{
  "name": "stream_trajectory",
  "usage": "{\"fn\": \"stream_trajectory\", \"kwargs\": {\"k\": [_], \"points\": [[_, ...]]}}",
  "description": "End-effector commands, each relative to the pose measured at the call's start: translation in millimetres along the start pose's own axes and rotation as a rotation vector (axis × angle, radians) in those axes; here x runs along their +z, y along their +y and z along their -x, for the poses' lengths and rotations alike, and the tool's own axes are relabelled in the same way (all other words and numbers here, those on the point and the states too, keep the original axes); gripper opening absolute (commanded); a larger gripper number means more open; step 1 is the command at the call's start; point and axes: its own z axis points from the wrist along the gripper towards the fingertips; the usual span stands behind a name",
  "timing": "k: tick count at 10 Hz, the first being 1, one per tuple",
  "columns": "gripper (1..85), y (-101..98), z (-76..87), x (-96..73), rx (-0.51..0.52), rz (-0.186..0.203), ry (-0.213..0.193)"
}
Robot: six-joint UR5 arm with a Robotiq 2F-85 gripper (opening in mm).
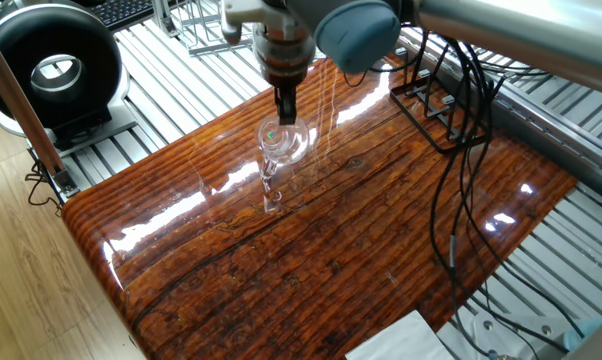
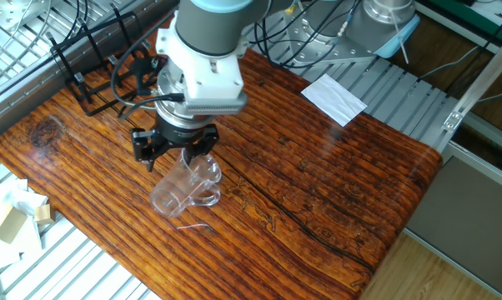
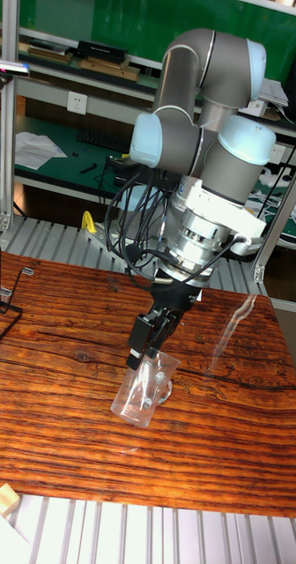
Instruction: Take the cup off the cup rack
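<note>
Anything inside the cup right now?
One finger tip of the gripper reaches into the cup at its rim; nothing else visible through the glass. The tilted base is hard to see.
</note>
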Motion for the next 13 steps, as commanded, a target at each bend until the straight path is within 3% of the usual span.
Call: {"fn": "stream_trajectory", "kwargs": {"k": [1, 7, 13], "points": [[59.7, -10.4, 1.1, -1.5, -0.004, 0.012, -0.017], [60.0, -26.3, 0.3, -0.3, -0.007, -0.018, -0.022], [66.3, -35.5, -1.2, 6.4, -0.034, -0.007, -0.029]]}}
